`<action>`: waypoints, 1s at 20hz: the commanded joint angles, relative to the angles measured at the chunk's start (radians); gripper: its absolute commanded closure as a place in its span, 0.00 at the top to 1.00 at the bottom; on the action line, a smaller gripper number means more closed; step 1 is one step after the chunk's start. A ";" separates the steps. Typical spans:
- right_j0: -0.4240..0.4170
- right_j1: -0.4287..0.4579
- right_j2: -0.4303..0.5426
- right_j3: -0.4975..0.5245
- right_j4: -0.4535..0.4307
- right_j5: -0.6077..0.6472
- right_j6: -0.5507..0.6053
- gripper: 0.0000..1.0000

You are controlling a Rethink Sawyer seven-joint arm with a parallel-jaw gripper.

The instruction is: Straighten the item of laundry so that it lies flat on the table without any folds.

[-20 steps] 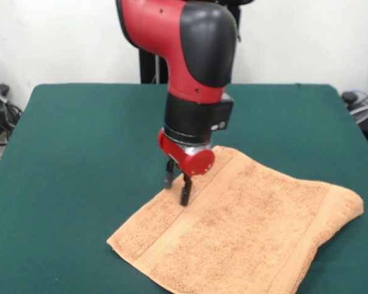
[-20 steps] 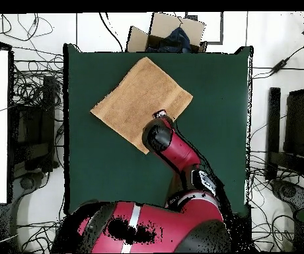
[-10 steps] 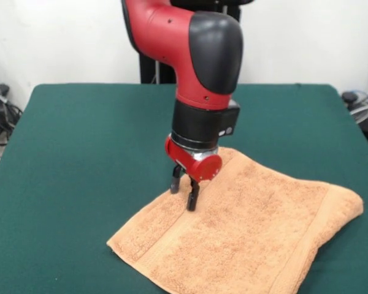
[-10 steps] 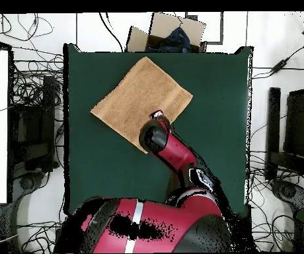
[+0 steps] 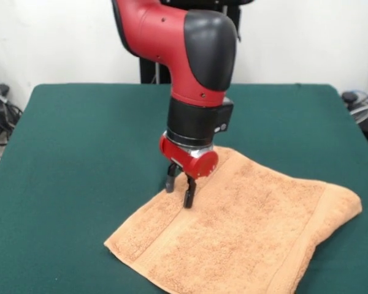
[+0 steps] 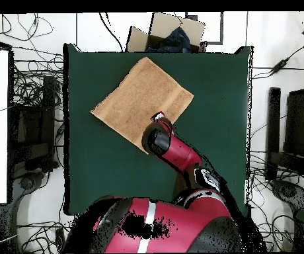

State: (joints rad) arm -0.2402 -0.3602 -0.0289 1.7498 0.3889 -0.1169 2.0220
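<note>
The peach-orange towel point(image 5: 245, 233) lies on the dark green table point(image 5: 80, 141) at the near right in the front view. It sits cornerwise, looks doubled over, and has a thick rounded edge at its right corner. My gripper point(image 5: 179, 191) points down at a slight tilt at the towel's far left edge. Its two black fingers are apart, with the tips at the cloth and nothing between them. In the overhead view the towel point(image 6: 141, 99) lies as a diamond in the upper left part of the table point(image 6: 214, 99). There the arm's wrist point(image 6: 158, 137) covers the towel's lower right edge and hides the fingers.
An open cardboard box point(image 6: 171, 33) with dark cloth in it stands just past the table's top edge in the overhead view. Cables and black gear lie on the floor at both sides point(image 5: 0, 110). The pedestal point(image 5: 153, 67) stands behind the table.
The gripper moved toward the near right over the towel, then back a little to the left. The towel's near left corner has crept slightly left.
</note>
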 commanded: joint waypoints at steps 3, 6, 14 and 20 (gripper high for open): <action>-0.128 0.057 -0.036 0.068 -0.156 0.027 0.064 1.00; -0.164 0.033 -0.068 0.088 -0.218 0.054 0.038 1.00; -0.216 -0.028 -0.103 0.116 -0.332 0.110 0.031 1.00; -0.240 -0.083 -0.113 0.134 -0.383 0.163 0.028 1.00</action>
State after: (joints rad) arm -0.4691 -0.4021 -0.1156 1.7998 0.0728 -0.1048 2.0220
